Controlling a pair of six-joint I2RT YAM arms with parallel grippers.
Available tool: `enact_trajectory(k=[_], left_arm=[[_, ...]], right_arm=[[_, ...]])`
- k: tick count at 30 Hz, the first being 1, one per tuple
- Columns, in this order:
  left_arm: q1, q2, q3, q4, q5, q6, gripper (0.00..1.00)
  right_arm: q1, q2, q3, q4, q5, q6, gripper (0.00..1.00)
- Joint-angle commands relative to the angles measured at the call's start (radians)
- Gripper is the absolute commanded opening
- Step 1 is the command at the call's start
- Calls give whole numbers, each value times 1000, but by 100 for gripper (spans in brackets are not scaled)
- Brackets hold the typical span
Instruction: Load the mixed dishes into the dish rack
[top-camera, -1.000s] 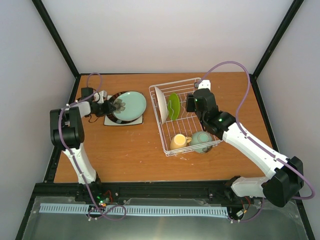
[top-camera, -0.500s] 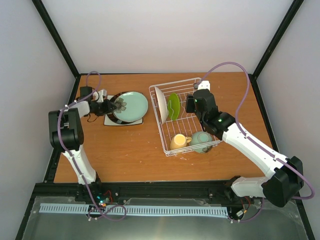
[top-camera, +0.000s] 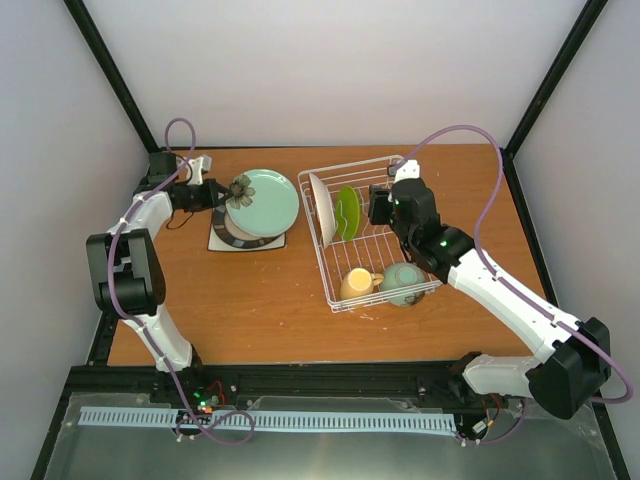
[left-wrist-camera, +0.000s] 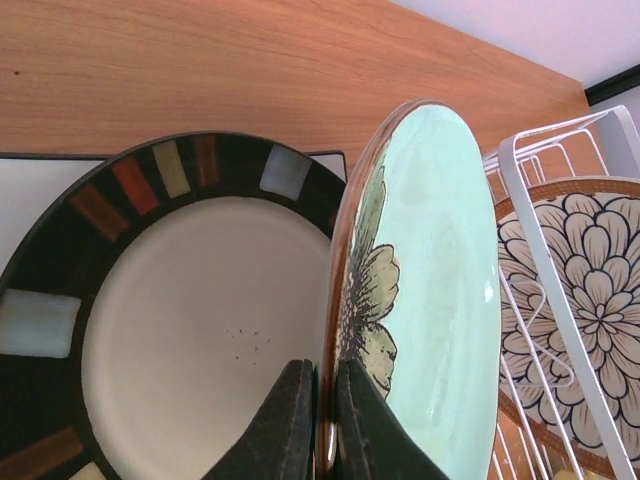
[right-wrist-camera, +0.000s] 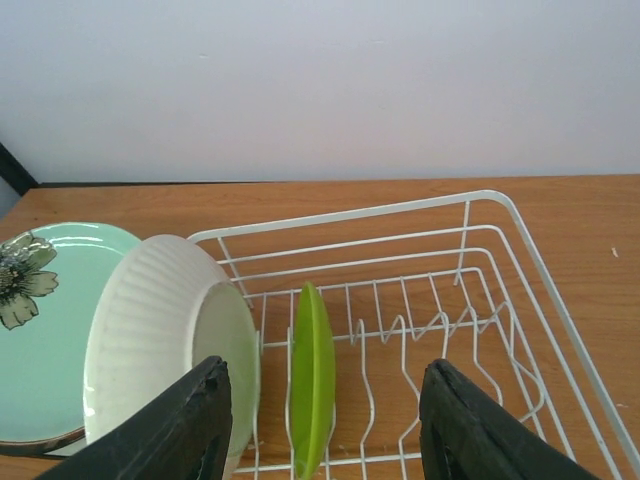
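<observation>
Dish rack (top-camera: 372, 243) holds a white flower plate (top-camera: 319, 206) and a lime plate (top-camera: 347, 212) on edge at its far end. Left of the rack, a square plate (top-camera: 214, 243) is mostly hidden under a dark-rimmed plate (top-camera: 230, 236). The teal plate (top-camera: 266, 202) sits above both, far rim pointing at the rack, tilt unclear. Its near rim is clamped by the left gripper (left-wrist-camera: 325, 432). Right gripper (right-wrist-camera: 322, 425) is half open over the rack's far end.

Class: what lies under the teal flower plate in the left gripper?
Beneath the teal plate, tilted in the left gripper, lies the dark striped-rim plate on a square white plate, whose edges alone show; its middle is covered.
</observation>
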Motion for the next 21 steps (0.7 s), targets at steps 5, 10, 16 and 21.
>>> enact_trajectory(k=[5, 10, 16, 21], left_arm=[[21, -46, 39, 41, 180, 0, 1], [29, -127, 54, 62, 227, -18, 1], [34, -188, 126, 8, 249, -1, 1], [49, -208, 162, -8, 306, -6, 1]], right_arm=[[-6, -4, 11, 46, -101, -11, 52], [-13, 59, 53, 55, -337, -40, 54], [-30, 161, 95, 109, -610, -10, 54], [-64, 270, 140, 169, -871, 56, 56]])
